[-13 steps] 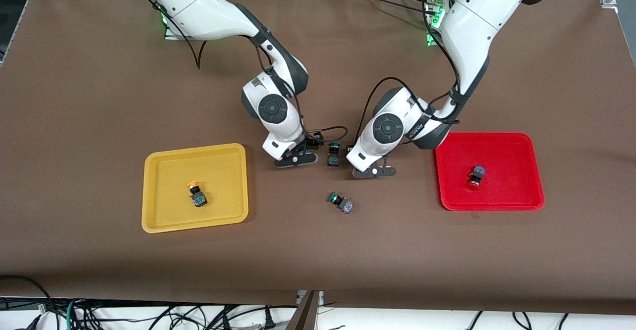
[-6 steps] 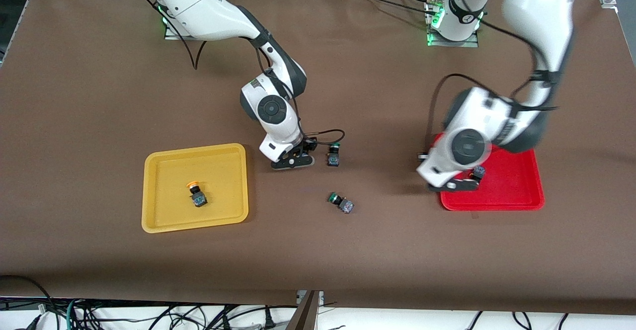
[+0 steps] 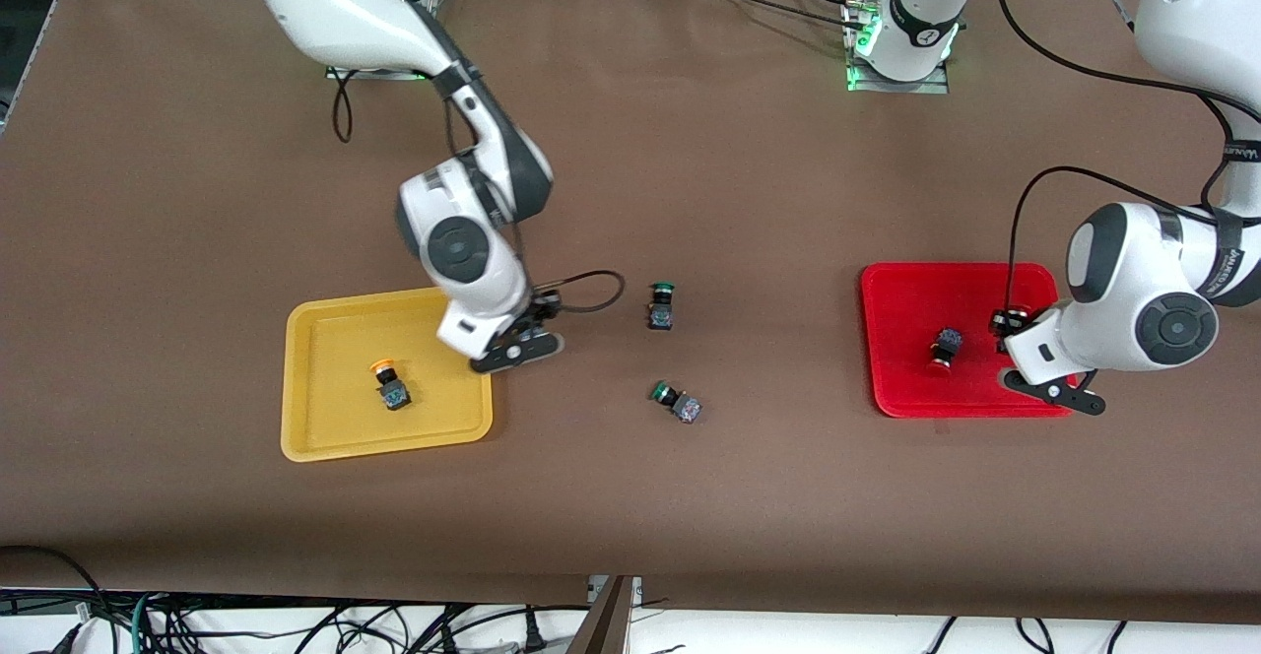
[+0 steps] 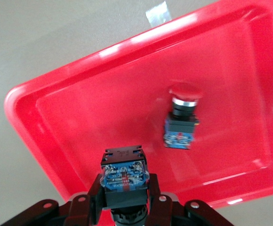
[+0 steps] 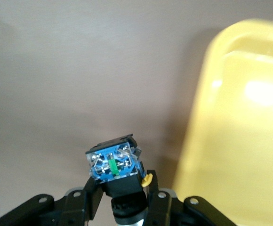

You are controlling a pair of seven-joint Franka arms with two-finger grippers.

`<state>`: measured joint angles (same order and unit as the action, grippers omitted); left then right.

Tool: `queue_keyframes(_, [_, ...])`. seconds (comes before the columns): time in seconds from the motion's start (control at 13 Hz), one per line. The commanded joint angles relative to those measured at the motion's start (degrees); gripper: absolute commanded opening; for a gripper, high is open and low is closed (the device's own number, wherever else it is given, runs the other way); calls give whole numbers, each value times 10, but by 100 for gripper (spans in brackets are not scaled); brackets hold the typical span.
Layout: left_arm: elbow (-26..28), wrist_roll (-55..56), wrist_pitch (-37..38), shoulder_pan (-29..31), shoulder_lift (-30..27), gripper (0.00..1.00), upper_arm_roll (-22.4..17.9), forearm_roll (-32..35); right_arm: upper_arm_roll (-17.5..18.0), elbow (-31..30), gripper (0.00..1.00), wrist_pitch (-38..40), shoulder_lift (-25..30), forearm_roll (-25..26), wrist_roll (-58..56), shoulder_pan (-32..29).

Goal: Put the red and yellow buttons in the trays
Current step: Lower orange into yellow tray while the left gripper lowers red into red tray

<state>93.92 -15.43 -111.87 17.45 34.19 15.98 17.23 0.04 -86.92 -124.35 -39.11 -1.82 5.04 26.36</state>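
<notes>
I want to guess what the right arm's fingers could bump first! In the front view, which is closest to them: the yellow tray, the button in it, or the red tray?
Measured from the right gripper:
1. Yellow tray: the gripper hangs over its rim.
2. Yellow button: lying in that tray.
3. Red tray: at the left arm's end of the table.

No legible text anywhere.
</notes>
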Motion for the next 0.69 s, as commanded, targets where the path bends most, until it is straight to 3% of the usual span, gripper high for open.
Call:
queue_keyframes(0.0, [6, -41, -42, 21, 32, 19, 11, 16, 1, -9, 6, 10, -1, 1, -119, -61])
queue_keyframes(0.08, [7, -41, -42, 22, 38, 81, 11, 14, 2, -19, 7, 4, -2, -4, -130, -77])
queue_keyframes(0.15, [6, -44, -39, 22, 34, 100, 15, 14, 2, -26, 13, 0, -4, -6, -131, -82])
queue_keyframes(0.23, [6, -43, -28, 20, 20, 100, 20, 13, 2, -29, 22, -6, -7, -7, -131, -83])
queue_keyframes(0.38, [3, -40, 9, 21, -25, 100, 44, 8, 3, -37, 53, -21, -12, -8, -130, -91])
queue_keyframes(0.46, [1, -36, 29, 22, -61, 100, 48, -6, 3, -38, 63, -22, -12, -9, -129, -91])
queue_keyframes(0.62, [-23, -33, 94, 18, -136, 100, 60, -71, 4, -35, 71, -13, -1, -9, -116, -91])
